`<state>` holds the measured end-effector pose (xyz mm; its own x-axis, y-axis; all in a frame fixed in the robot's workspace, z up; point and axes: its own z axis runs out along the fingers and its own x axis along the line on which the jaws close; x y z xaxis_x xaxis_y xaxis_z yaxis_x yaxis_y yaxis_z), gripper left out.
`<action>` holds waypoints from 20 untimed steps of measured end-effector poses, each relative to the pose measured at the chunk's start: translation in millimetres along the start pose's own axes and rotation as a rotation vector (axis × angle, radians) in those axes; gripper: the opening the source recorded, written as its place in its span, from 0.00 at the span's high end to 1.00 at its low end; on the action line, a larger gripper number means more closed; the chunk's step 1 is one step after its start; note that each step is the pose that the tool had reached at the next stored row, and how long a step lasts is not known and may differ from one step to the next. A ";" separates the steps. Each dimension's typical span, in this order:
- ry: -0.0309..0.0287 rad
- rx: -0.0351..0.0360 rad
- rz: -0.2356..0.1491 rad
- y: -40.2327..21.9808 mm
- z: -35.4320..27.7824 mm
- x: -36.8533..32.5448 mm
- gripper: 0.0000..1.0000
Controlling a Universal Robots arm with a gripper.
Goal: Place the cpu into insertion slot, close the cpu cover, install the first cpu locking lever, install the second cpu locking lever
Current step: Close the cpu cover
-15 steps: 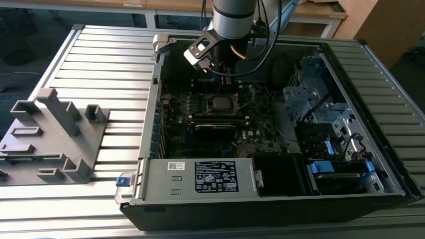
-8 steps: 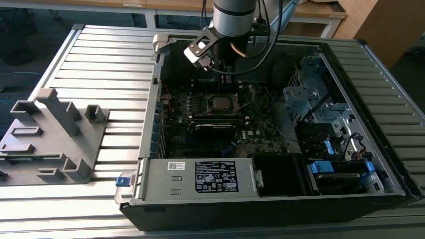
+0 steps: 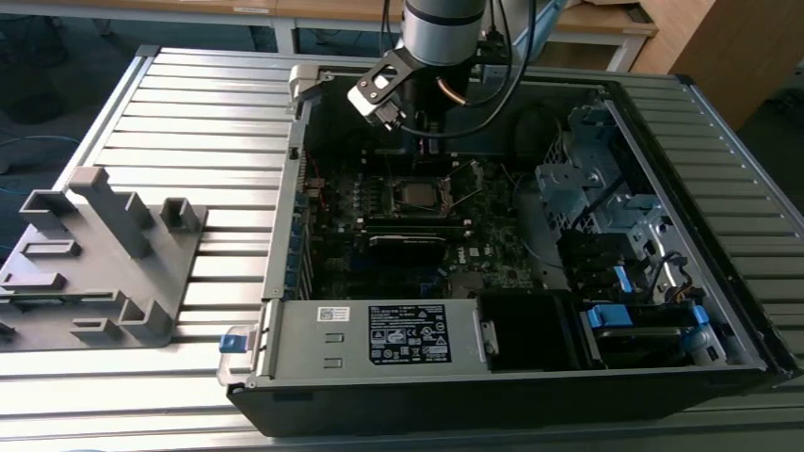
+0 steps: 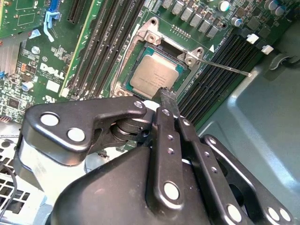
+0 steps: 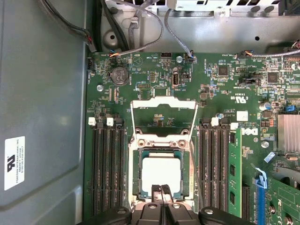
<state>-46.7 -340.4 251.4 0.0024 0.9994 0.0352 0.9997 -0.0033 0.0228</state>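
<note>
- The tabletop (image 3: 188, 113) of ribbed metal slats carried everything and took up most of the exterior view.
- An open computer case (image 3: 503, 405) lay on it, from the middle of the frame toward the exterior view's right.
- A grey fixture (image 3: 107, 254) with upright blocks stood on the slats at the exterior view's left, well apart from the case.
- The arm (image 3: 442, 28) came down from the upper middle of the exterior view into the case.
- A labelled power-supply box (image 3: 314, 348) sat in the lower part of the case.
- The dark motherboard (image 3: 484, 259) lay flat in the case, in the middle of the frame.
- The claw (image 5: 161, 188) hung just above the edge of the cpu; its two fingers were pressed together and pinched nothing. If the tips touched the chip, I cannot tell.
- The cpu cover (image 5: 164, 101) was swung up and open, away from the socket, and the board was visible through its window.
- The insertion slot (image 5: 184, 173) sat between two groups of long memory slots (image 5: 108, 173).
- The cpu (image 5: 161, 172) lay flat inside the insertion slot, with its metal face up.
- A thin locking lever (image 4: 225, 68) stuck out from one corner of the slot, over the memory slots.
</note>
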 end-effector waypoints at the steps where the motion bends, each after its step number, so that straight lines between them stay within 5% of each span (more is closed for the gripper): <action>1: -0.0001 0.0000 0.000 0.0 -0.1 0.0 0.89; 12: -0.0003 0.0001 0.000 1.1 -0.5 0.0 0.89; 20: -0.0002 0.0001 0.000 1.2 -6.4 0.2 0.89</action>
<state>-45.6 -340.5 257.7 0.0025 0.9994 0.0351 0.9997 -0.0033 0.0226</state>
